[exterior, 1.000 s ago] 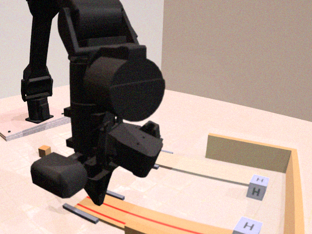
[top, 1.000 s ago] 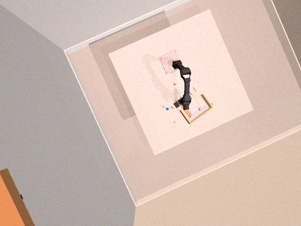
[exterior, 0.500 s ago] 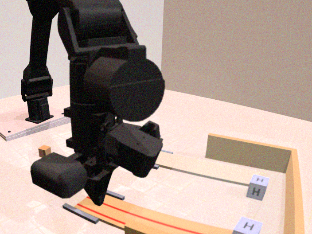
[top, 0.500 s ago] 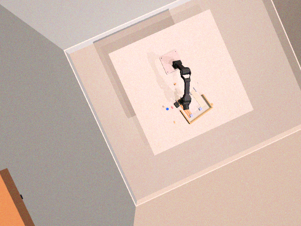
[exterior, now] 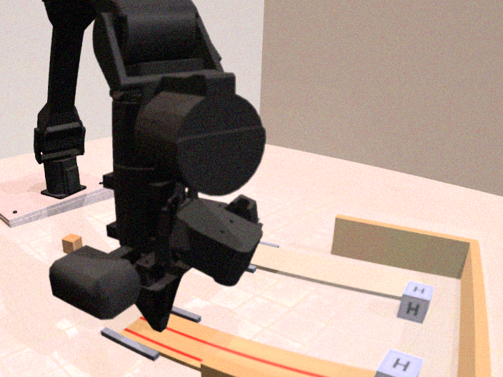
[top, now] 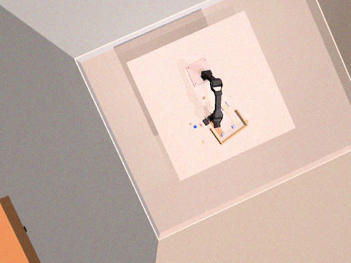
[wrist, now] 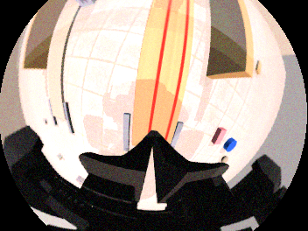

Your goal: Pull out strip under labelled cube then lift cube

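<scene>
My gripper (exterior: 157,324) (wrist: 153,133) (top: 217,126) is shut, with nothing between the fingers. Its tip is down at the near end of an orange strip with two red lines (exterior: 243,348) (wrist: 166,61). A grey cube marked H (exterior: 400,363) (top: 223,134) rests on the far end of that strip. A second grey cube marked H (exterior: 414,302) (top: 233,126) rests beside a pale strip with a dark line (exterior: 324,271) (wrist: 61,61). Both strips lie inside a low wooden frame (exterior: 473,308) (wrist: 224,31) (top: 243,117).
Short grey bars (exterior: 129,343) (exterior: 185,314) lie at the near end of the orange strip. A small tan cube (exterior: 71,242) lies near the arm's base plate (exterior: 52,206) (top: 194,71). A blue piece (wrist: 230,145) (top: 195,127) and a pink piece (wrist: 220,135) lie outside the frame.
</scene>
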`<move>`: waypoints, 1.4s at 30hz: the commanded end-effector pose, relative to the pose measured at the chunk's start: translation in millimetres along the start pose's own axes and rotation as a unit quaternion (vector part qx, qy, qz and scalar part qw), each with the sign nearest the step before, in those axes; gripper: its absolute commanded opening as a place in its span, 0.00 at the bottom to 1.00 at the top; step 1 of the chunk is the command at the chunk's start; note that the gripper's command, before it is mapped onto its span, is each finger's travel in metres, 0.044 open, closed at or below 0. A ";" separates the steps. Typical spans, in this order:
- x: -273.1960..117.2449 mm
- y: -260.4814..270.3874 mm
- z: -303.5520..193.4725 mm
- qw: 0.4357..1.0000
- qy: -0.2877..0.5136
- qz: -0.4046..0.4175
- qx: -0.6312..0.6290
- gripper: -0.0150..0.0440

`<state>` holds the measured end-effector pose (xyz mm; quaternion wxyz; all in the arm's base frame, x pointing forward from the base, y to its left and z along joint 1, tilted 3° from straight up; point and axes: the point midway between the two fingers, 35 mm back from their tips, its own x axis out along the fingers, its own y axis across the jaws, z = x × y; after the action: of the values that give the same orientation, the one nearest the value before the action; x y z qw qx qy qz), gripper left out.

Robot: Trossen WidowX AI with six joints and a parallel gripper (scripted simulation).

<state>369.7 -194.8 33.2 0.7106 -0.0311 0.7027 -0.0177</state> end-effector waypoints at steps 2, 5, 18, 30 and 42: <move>2.7 0.2 0.8 1.000 -0.001 0.002 -0.001 0.25; 3.0 0.1 0.9 1.000 -0.001 0.002 -0.001 0.25; 4.3 -0.2 1.4 1.000 -0.001 0.002 -0.001 0.25; 5.0 -0.5 -5.3 1.000 0.000 0.002 -0.001 0.25; 5.8 -0.3 -23.2 1.000 0.001 0.002 -0.001 0.25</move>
<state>356.9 -194.9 31.7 0.7168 -0.0330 0.6963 -0.0162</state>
